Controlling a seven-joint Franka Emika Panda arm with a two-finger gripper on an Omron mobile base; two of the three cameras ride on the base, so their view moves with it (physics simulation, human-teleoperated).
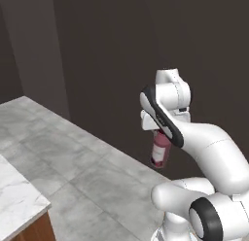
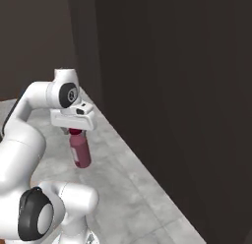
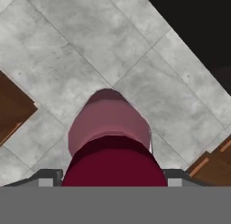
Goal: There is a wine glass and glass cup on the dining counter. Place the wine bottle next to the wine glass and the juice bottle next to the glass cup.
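Note:
The juice bottle (image 1: 161, 151), plump with pink-magenta liquid and a dark red cap, hangs upright in the air above the grey tiled floor. My gripper (image 1: 156, 133) is shut on it just under the cap. In the right base view the juice bottle (image 2: 81, 153) hangs below the gripper (image 2: 74, 132). Looking down in the hand view, the cap and shoulders of the juice bottle (image 3: 109, 123) sit between the gripper (image 3: 111, 179) fingers. The wine bottle, wine glass and glass cup are out of view.
A corner of a white marble counter (image 1: 19, 198) with a wood side sits at the lower left; I cannot tell whether it is the dining counter. A dark wall (image 2: 172, 90) runs along the right. Wood-panelled pieces (image 3: 11, 110) show over the floor.

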